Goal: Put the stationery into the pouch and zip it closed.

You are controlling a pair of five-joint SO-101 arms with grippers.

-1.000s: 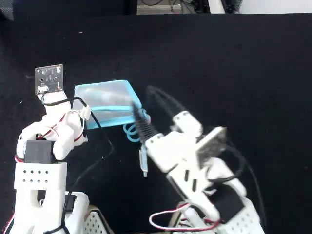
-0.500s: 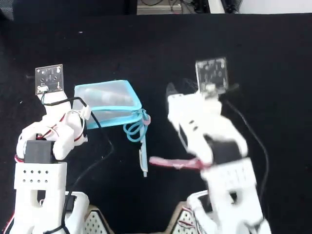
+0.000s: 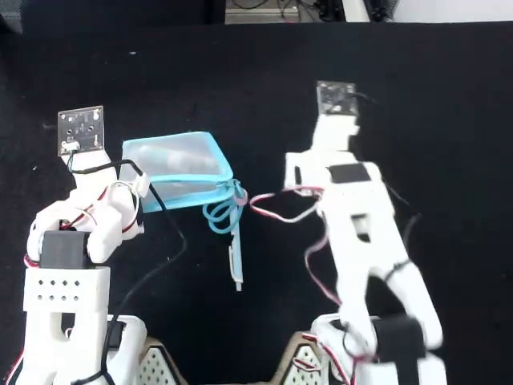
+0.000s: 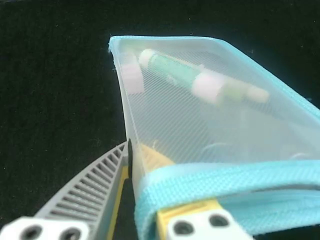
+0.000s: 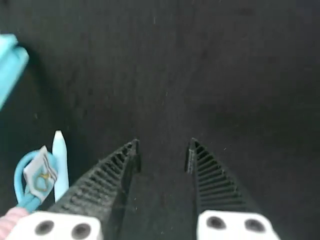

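Black cloth-covered table [image 3: 433,64], cables [image 3: 268,6] beyond its far edge.

Worktop [image 3: 200,80] beyond the pouch [image 3: 172,164] is lying open to approach; left gripper [image 4: 131,160] is blocking its near-left corner, pen [image 3: 236,269] and cord loop [image 3: 216,216] are crowding its right end.

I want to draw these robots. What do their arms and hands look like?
Both are blocky and white. The left arm carries a black cable, the right arm loose red and white wires. The left hand has a grey ridged finger and yellow parts; the right hand has two black ridged fingers on white bases.
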